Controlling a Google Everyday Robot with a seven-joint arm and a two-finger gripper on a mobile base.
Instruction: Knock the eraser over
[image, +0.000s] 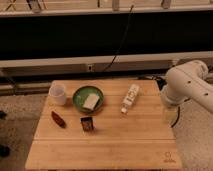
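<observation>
The eraser (87, 123) stands nearest the camera, mid-bench (100, 150). A reddish-brown object (58, 119) lies at its 9 o'clock, a green plate (77, 95) with a pale block (91, 102) at 12, and a white bottle (130, 97) at 2. The gripper (169, 113) hangs at 3 o'clock beside the bench's right edge; its state cannot be told.

Pale slatted wooden table (100, 147) stands on a light speckled floor (20, 107). Behind it is a wide dark panel (55, 37) bounded above and below by pale horizontal rails (45, 62), with even indoor light. A black cable (123, 37) runs diagonally down across the panel.
</observation>
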